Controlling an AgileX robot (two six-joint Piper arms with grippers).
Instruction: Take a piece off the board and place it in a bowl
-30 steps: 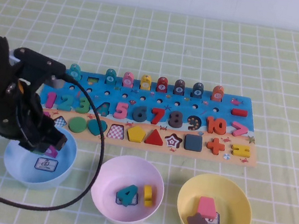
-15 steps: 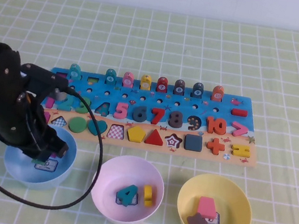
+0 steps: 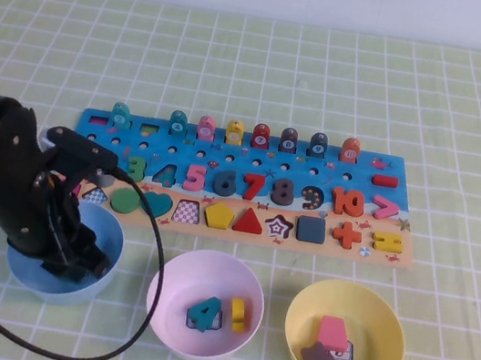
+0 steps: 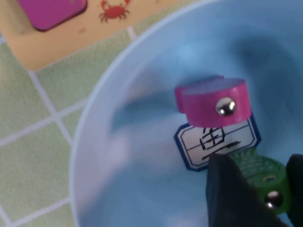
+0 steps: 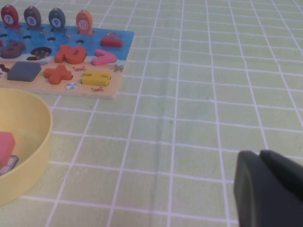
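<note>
Lowered left gripper (image 4: 258, 198) pinches piece (image 4: 265, 176) inside bowl (image 4: 118, 118); right gripper (image 5: 270, 189) parked.

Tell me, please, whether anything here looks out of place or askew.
Nothing stands out. The left tool is down in the blue bowl, shut on the green piece beside a magenta piece. The right tool hangs parked over bare cloth.

Green checked table (image 3: 473, 117), number board (image 3: 377, 249) across its middle, light blue bowl (image 3: 110, 241), pink bowl (image 3: 184, 268), yellow bowl (image 3: 386, 329) in front
</note>
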